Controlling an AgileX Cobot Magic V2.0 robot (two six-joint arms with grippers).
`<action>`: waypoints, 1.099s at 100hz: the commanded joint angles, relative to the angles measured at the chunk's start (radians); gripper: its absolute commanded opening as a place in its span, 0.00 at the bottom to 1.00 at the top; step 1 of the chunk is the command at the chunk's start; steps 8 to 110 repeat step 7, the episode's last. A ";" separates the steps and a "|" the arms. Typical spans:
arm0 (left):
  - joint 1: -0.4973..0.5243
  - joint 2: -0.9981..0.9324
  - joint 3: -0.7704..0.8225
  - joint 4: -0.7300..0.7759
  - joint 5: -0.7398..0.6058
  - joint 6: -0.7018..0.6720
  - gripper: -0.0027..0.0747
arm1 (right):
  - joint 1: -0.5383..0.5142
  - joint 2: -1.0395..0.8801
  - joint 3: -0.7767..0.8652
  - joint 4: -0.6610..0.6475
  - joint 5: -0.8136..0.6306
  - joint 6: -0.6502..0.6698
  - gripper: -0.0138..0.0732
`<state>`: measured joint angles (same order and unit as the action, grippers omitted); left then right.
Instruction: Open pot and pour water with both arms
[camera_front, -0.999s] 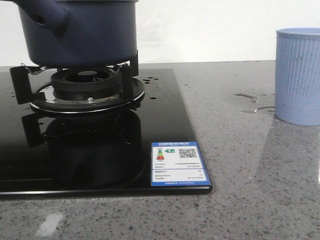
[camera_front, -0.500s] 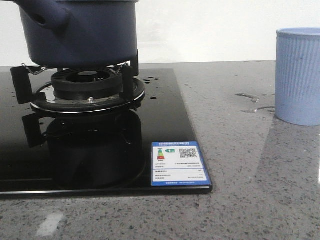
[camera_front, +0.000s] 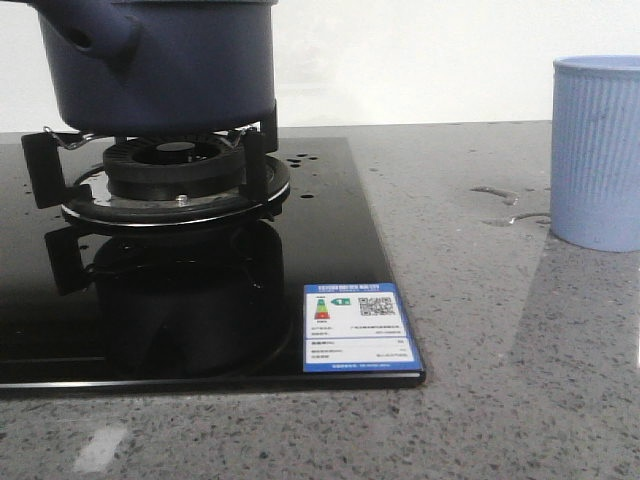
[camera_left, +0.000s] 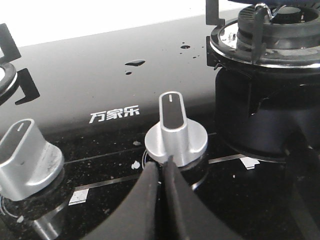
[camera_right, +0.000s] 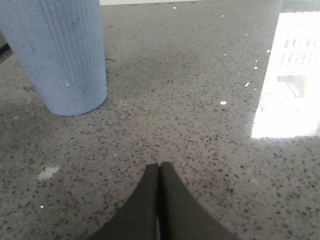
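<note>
Across the last second nothing is shifting in the front view: the pot, the hob and the cup are sitting exactly as they were, so the scene is giving no sign of a pour or a lift under way.

The speckled grey stone worktop (camera_front: 480, 300) is lying flat and polished, with a small wet patch glistening near the cup. On it the glossy black glass hob (camera_front: 330, 230) is mirroring the burner and carrying scattered water droplets plus a blue-and-white printed energy label (camera_front: 358, 328) at its near corner. The dark blue, round, smooth-walled pot (camera_front: 170, 65) is resting on the black metal burner grate (camera_front: 170, 175); its top is cut off, so whether a lid is on cannot be told. Well apart to the right, the pale blue ribbed plastic cup (camera_front: 597, 150) is standing upright on the stone.

In the left wrist view a brushed silver control knob (camera_left: 175, 132) is sitting just beyond the left pincer (camera_left: 162, 167), whose tapered black tips are pressed together, holding nothing. The right pincer (camera_right: 159, 167) is likewise closed tip to tip and empty, hovering over bare stone near the cup (camera_right: 57, 55).
</note>
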<state>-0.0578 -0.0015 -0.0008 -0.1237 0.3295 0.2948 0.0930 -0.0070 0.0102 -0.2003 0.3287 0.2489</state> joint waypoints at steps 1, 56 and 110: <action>0.002 -0.027 0.012 -0.010 -0.050 -0.010 0.01 | -0.008 -0.019 0.025 -0.007 -0.010 -0.011 0.07; 0.002 -0.027 0.012 -0.010 -0.050 -0.010 0.01 | -0.008 -0.019 0.025 -0.007 -0.010 -0.011 0.07; 0.002 -0.027 0.012 -0.010 -0.050 -0.010 0.01 | -0.008 -0.019 0.025 -0.007 -0.010 -0.011 0.07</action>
